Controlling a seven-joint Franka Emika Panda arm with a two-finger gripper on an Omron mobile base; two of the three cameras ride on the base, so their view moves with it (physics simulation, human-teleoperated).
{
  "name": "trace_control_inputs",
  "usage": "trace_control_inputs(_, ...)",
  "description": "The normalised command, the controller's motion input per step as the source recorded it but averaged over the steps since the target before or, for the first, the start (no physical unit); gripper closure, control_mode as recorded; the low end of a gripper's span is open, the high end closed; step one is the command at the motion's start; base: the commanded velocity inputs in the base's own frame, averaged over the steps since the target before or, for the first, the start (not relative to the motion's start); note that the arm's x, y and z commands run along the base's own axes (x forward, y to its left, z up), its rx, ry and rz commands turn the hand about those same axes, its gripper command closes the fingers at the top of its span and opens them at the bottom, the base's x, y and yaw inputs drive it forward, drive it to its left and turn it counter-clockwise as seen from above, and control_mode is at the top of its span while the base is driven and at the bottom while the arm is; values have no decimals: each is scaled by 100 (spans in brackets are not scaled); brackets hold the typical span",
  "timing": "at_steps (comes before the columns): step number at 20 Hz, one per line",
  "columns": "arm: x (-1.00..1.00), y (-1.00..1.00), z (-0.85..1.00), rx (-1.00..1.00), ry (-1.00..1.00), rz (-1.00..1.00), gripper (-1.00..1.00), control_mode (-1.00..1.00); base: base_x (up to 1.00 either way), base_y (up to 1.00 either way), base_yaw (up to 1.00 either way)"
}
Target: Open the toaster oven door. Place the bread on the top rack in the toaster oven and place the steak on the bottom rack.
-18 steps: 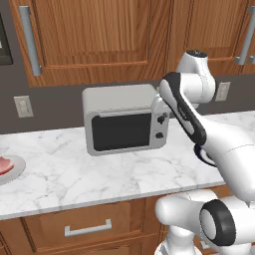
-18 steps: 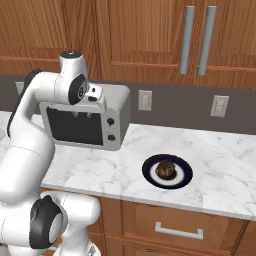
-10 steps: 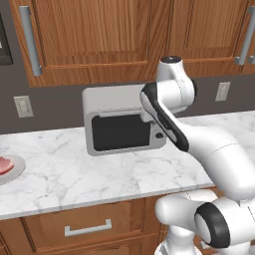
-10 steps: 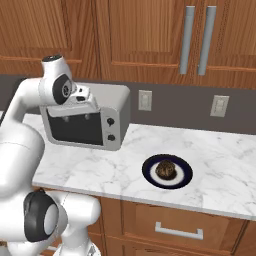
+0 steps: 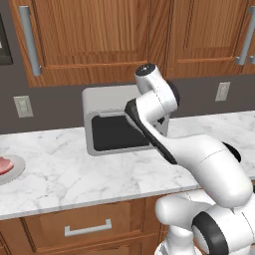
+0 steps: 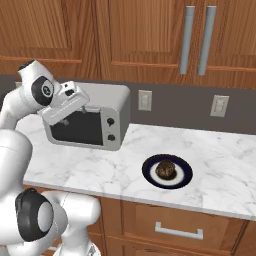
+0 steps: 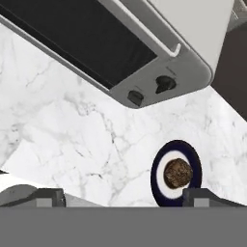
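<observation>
Looking down from your hand camera, you've got the marble tabletop (image 7: 72, 140) closest, with the bread (image 7: 177, 172) sitting on a dark blue plate (image 7: 161, 166) between the two finger tips. Your hand (image 6: 70, 102) is spread wide with nothing in it, hanging up by the top left corner of the toaster oven (image 6: 100, 120). The toaster oven door (image 5: 117, 133) looks shut, dark glass facing out and the two black knobs (image 6: 111, 129) on its right side. The steak (image 5: 5, 165) is way off to the left on a grey plate (image 5: 15, 172), well apart from the oven. Wooden cabinets (image 6: 140, 35) run along the wall behind it all.
</observation>
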Motion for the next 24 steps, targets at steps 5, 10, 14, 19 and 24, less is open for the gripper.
trace_control_inputs(5, 0, 0, 0, -27, -10, 13, -100, -100, 0, 0, 0)
trace_control_inputs(10, 0, 0, 0, -18, -4, 5, -100, -100, 0, 0, 0)
trace_control_inputs(14, 13, 8, 0, -15, 0, 0, -100, -100, 0, 0, 0)
trace_control_inputs(19, 22, 20, -2, -12, 0, 0, -100, -100, 0, 0, 0)
trace_control_inputs(24, 35, 28, -9, -11, -4, 0, -100, -100, 0, 0, 0)
